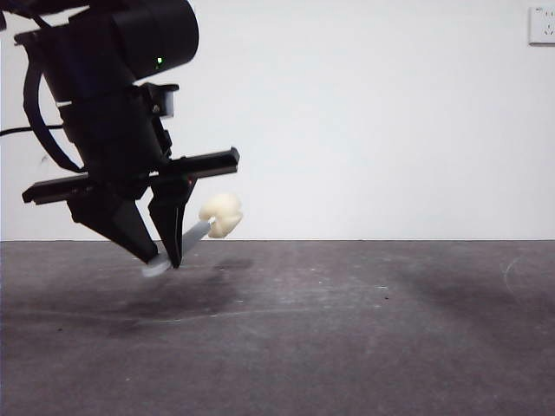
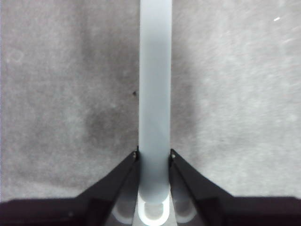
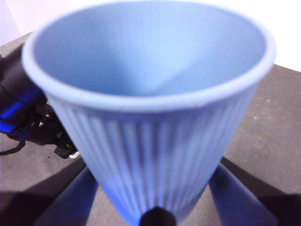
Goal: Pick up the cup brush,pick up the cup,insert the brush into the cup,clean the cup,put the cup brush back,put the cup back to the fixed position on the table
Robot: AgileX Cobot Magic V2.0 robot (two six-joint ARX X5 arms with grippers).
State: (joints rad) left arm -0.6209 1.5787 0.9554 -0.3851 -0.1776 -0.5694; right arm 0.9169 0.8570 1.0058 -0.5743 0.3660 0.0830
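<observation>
You have a plain white wall (image 1: 364,113) filling the background, with a white socket plate (image 1: 542,24) in its upper corner. Below it the table (image 1: 347,329) runs wide and level, dark grey-brown and matte, marked with pale smudges, faint scuffs and a few small specks.

In the front view the big dark arm comes down from the upper side edge. That is your left end effector (image 1: 163,253), hanging just above the table with its jaws pressed onto the grey handle of the cup brush (image 1: 220,214). The handle tilts, its white looped end lowest near the jaw tips, and the cream-yellow sponge head is raised clear of the table. The left wrist view shows the handle running straight out between the two black jaws.

Your right end effector (image 3: 157,207) shows only in its own wrist view, where it grips the cup (image 3: 150,94) low on its ribbed sides. The cup is light blue, held off the table, its open mouth tipped towards the camera.
</observation>
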